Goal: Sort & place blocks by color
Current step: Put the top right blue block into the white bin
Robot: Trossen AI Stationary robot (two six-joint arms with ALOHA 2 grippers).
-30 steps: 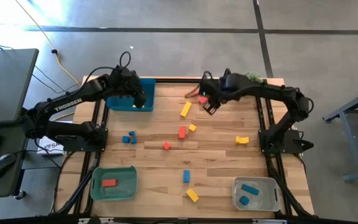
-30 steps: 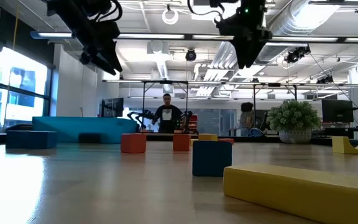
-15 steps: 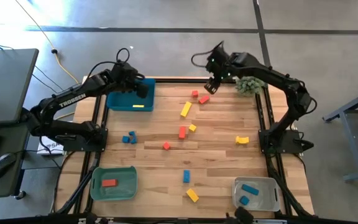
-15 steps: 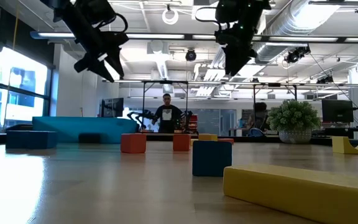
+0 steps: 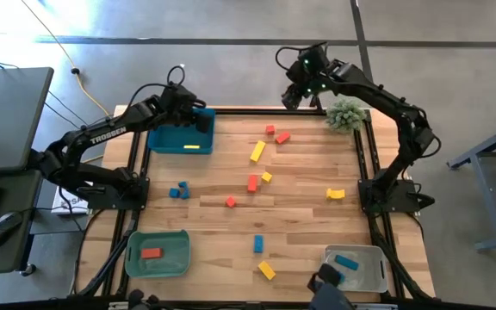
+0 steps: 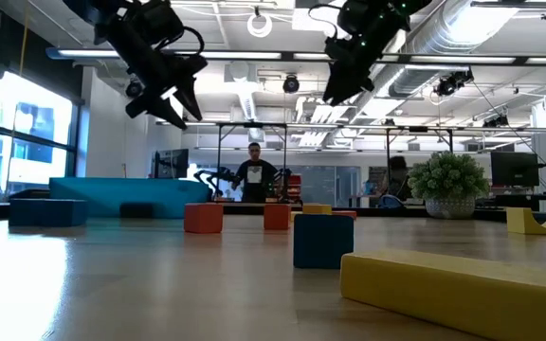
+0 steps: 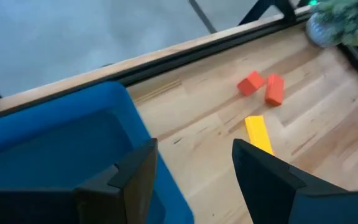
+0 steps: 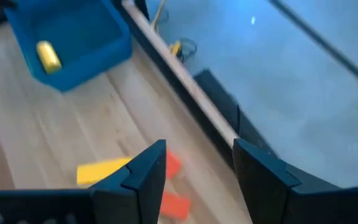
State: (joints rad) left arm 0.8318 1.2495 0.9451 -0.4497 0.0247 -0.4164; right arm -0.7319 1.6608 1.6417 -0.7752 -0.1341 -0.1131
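Red, yellow and blue blocks lie scattered flat on the wooden table: two red ones [image 5: 270, 130] [image 5: 282, 137] near the far edge, a yellow bar [image 5: 257, 151], a blue pair [image 5: 179, 190]. My left gripper [image 5: 201, 120] [image 6: 183, 99] hangs open and empty over the far right corner of the teal tray [image 5: 182, 133]. My right gripper [image 5: 295, 93] [image 6: 335, 90] is open and empty, raised high over the table's far edge, beyond the red blocks [image 8: 173, 165].
The teal tray holds a yellow block [image 5: 192, 147]. At the near left, the green tray [image 5: 132, 258] holds a red block [image 5: 151, 253]. At the near right, the grey tray [image 5: 377, 267] holds two blue ones [image 5: 345, 260]. A small plant [image 5: 345, 113] stands at the far right corner.
My right gripper has risen from high above the two red blocks and swung toward the far edge, ending beyond it. My left gripper has drifted from over the teal tray's middle toward its far right corner and tipped. No block has moved.
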